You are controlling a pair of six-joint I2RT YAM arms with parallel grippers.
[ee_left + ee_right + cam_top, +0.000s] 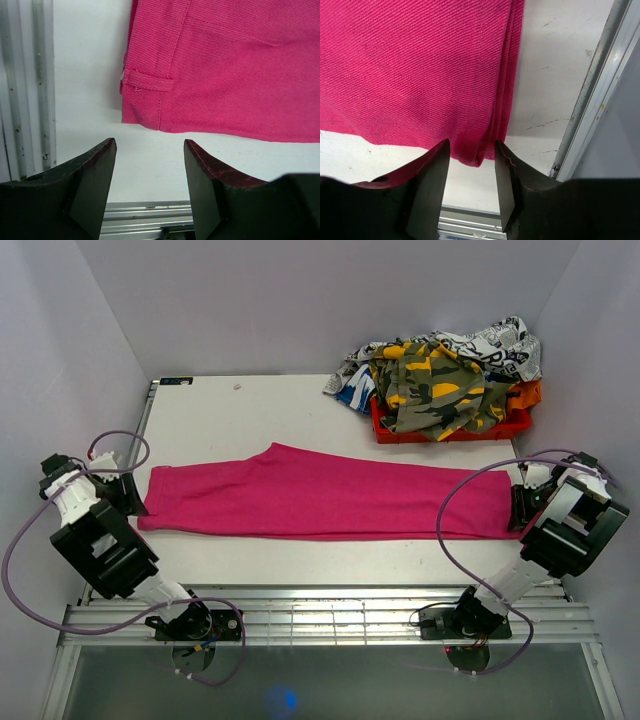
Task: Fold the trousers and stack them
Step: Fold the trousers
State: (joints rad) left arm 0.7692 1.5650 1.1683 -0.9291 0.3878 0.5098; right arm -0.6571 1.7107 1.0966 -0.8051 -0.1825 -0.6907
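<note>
The hot-pink trousers (320,495) lie flat, stretched left to right across the white table (250,410). My left gripper (130,497) sits at their left end. In the left wrist view its jaws (150,142) are open over bare table, a short way from the waistband corner with its belt loop (150,82). My right gripper (520,505) is at the right end. In the right wrist view it (471,143) is open, and the hem corner of the trousers (480,150) reaches between the fingertips without being pinched.
A red bin (440,433) heaped with camouflage and printed clothes (440,375) stands at the back right. White walls close in on both sides. Metal rails (320,615) run along the table's near edge.
</note>
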